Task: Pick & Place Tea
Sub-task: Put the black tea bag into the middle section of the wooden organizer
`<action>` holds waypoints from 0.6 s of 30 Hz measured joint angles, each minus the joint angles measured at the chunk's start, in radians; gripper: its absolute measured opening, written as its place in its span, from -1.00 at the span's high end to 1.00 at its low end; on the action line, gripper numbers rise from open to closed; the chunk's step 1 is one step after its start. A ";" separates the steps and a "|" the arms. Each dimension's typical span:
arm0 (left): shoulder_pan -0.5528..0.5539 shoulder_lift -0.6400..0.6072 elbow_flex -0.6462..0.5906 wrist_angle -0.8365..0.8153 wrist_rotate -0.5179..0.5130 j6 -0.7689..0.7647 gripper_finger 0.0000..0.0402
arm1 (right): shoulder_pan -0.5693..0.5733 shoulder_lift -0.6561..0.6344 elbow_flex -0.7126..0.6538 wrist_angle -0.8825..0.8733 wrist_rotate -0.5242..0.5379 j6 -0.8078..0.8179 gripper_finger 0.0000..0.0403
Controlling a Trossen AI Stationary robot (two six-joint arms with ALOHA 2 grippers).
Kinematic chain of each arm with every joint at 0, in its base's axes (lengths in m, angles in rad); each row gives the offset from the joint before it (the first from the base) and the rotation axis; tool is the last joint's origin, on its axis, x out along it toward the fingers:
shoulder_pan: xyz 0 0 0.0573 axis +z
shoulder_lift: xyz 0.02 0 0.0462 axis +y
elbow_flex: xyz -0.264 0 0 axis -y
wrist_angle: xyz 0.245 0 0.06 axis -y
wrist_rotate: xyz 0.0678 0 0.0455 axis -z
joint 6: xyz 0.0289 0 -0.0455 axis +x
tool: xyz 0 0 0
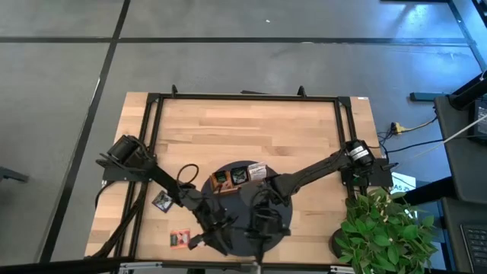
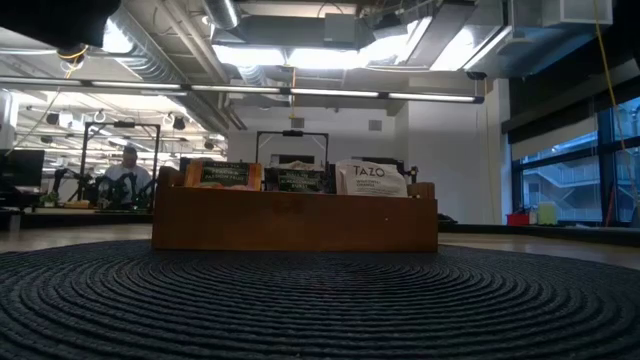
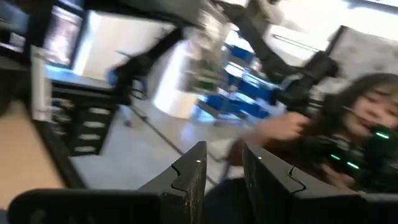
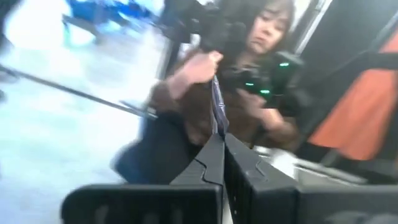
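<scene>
The wooden tray (image 1: 225,183) rests on the round dark mat (image 1: 283,199), and tea sachets (image 2: 370,178) stand upright in it. Two more tea sachets lie flat on the table to the left, a black-and-white one (image 1: 161,201) and a red one (image 1: 180,240). My left gripper (image 3: 224,149) hovers over the mat's near left edge, open and with nothing between its fingers, pointing level toward the near side. Beside it on the right, my right gripper (image 4: 222,135) is shut, with a thin dark strip, apparently a sachet seen edge-on (image 4: 216,106), sticking out of its fingertips. My right gripper pinches the thin strip's near end (image 4: 219,127) between its two fingers. The fingers are level and point toward the table's near side. The strip shows edge-on beyond the fingertips, clear of the table. Its face is hidden, so I cannot tell its colour.
A potted plant (image 1: 380,228) stands at the table's near right corner. A black frame (image 1: 243,97) runs along the table's far and side edges. A person (image 4: 261,56) sits just beyond the near edge, facing both grippers. Bare wood lies beyond the tray.
</scene>
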 joint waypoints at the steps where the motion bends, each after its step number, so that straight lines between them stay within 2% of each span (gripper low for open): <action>1: 0.002 0.002 0.005 -0.002 0.032 -0.009 0.50 | 0.003 0.000 0.000 -0.007 -0.030 0.037 0.97; 3: 0.002 0.002 0.006 -0.001 0.089 -0.014 0.50 | 0.007 0.000 0.000 -0.005 -0.093 0.145 0.97; 5: -0.003 0.002 0.006 0.002 0.109 0.001 0.50 | 0.012 0.000 0.000 -0.004 -0.106 0.204 0.97; 11: -0.005 0.002 0.007 0.053 0.099 0.020 0.50 | 0.005 0.000 0.001 -0.060 0.178 0.180 0.97; 14: -0.006 0.001 0.005 0.038 0.069 0.015 0.50 | 0.001 0.001 0.000 -0.090 0.205 0.171 0.97; 18: -0.011 0.001 0.004 0.003 0.159 -0.002 0.50 | 0.012 0.001 0.000 -0.118 0.291 0.241 0.97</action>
